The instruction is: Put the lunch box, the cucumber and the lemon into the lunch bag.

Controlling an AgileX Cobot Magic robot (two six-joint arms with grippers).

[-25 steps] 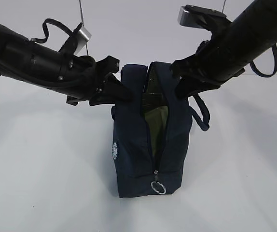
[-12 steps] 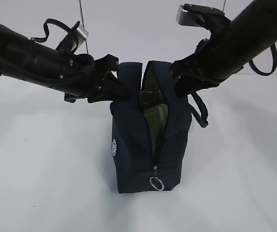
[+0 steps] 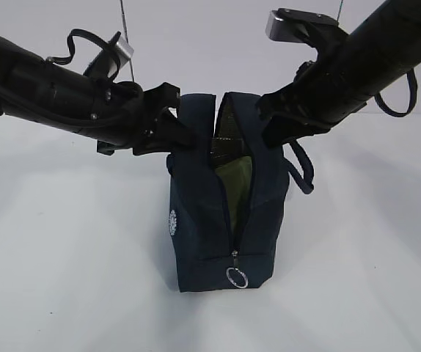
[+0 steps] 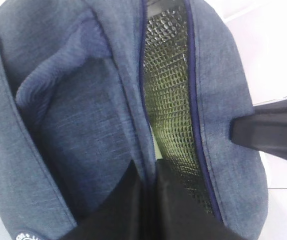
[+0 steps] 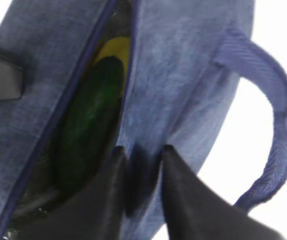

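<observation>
While both fingers (image 5: 114,195) pinch lunch bag (image 3: 199,220) rims, cucumber (image 5: 86,130) lies inside.

1. The exterior camera is looking down at the table from above object height, facing the zipper end of the lunch bag (image 3: 225,213).
2. The left wrist camera is peering down, very close, at the bag's open slit.
3. The right wrist camera is sharing that slit from the opposite side.

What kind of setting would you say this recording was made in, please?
Probably a lab test bench, not a home: a bare white tabletop, a plain white backdrop, and two black robot arms working on the dark navy fabric lunch bag.
</observation>
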